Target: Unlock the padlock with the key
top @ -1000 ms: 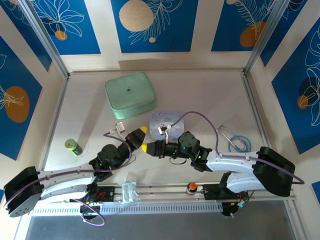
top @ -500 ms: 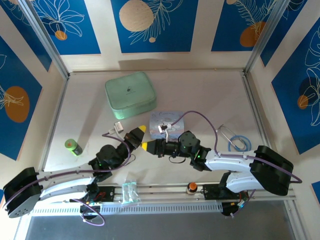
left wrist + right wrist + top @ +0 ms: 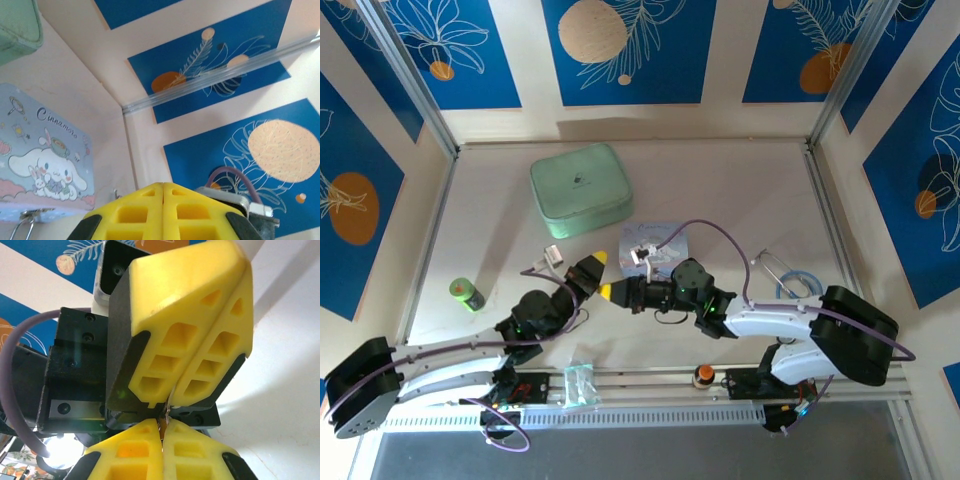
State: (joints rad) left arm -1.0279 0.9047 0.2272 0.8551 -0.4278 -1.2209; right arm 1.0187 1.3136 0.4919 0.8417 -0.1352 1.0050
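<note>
At the far left a green bottle stands alone, and a green case lies further back on the table. Near the middle, the left gripper points up and to the right. Its yellow fingers are pressed nearly together with a slight gap at the seam.

The right gripper reaches in from the right, closed tight. In its wrist view it sits close up against the lower part of the left gripper's fingers. Whether the key or the padlock is pinched in either pair I cannot tell — both are small enough to hide behind the pads. Only a thin pale sliver shows at the seam where the two grippers meet. Partly behind the right gripper lies the blue tin.

The step looks like mating key to keyhole in mid-air. To do it well:

- One arm should act as a rigid anchor while the other alone creeps forward.
- The blade should be lined up with the keyhole's axis before any push, then driven straight in.
- The twist should come only once the key is fully seated.
- The pinch must be firm on both sides, since parts this small will swivel at the least side load.
- Corrections should be tiny and judged from the right wrist view — the overhead one is too coarse.
</note>
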